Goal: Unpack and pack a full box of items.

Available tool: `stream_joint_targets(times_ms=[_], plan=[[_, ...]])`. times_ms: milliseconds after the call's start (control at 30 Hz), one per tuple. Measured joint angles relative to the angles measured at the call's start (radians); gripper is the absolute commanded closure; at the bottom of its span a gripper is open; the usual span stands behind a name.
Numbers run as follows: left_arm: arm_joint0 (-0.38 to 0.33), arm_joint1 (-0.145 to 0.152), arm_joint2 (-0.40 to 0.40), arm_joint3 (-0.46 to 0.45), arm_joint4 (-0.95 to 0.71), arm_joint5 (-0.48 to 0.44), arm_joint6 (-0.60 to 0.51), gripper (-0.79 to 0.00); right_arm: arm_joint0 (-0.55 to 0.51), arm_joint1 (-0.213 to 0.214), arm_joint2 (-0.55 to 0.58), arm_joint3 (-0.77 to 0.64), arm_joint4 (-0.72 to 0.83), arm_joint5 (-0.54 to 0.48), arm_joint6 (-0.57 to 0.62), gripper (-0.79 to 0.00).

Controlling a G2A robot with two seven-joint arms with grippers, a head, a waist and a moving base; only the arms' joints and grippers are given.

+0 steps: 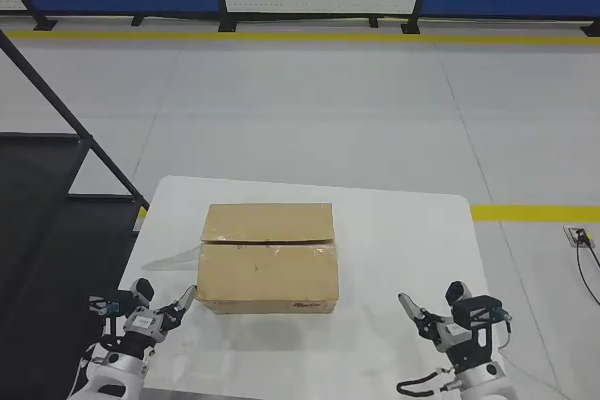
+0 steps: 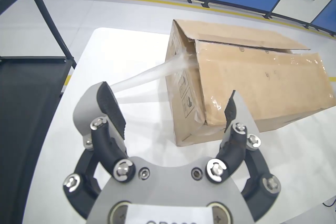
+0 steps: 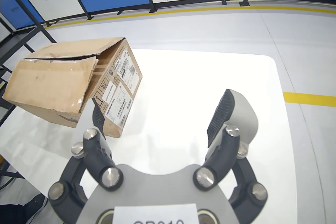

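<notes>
Only one box [image 1: 268, 258], with left tool [image 1: 168, 291] and right tool [image 1: 429, 296] both gaping.

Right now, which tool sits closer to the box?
The left tool, open beside the box corner where loose tape trails; the right tool stands well clear.

My left gripper [image 1: 167, 296] sits low at my near left, jaws spread wide, ribbed black pads [image 2: 111, 107] facing inward and fingers pointing forward. My right gripper [image 1: 431, 305] mirrors it at my near right, equally wide, the two arms well apart.
</notes>
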State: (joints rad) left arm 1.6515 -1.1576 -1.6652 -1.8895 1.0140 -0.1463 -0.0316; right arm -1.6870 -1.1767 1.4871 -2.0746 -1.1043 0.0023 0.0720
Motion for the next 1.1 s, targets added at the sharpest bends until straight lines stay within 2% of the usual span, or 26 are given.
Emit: stream_joint_targets(times_ms=[200, 333, 567, 833, 1100], plan=[[-0.007, -0.001, 0.005, 0.004, -0.011, 0.008, -0.014, -0.785, 0.005, -0.001, -0.010, 0.003, 0.021, -0.017, 0.003, -0.785], [-0.058, -0.007, 0.024, 0.013, -0.028, 0.082, -0.046, -0.785, 0.070, -0.009, -0.054, 0.012, 0.165, -0.078, 0.065, -0.785], [-0.140, -0.007, -0.019, 0.022, -0.205, 0.059, -0.157, -0.785, 0.270, -0.022, -0.111, 0.094, 0.465, -0.139, 0.213, -0.785], [-0.182, -0.007, -0.060, 0.040, -0.354, 0.067, -0.241, -0.785, 0.509, -0.046, -0.213, 0.260, 0.761, -0.145, 0.365, -0.785], [-0.181, -0.007, -0.059, 0.039, -0.349, 0.066, -0.239, -0.785, 0.520, -0.046, -0.215, 0.266, 0.770, -0.143, 0.373, -0.785]])
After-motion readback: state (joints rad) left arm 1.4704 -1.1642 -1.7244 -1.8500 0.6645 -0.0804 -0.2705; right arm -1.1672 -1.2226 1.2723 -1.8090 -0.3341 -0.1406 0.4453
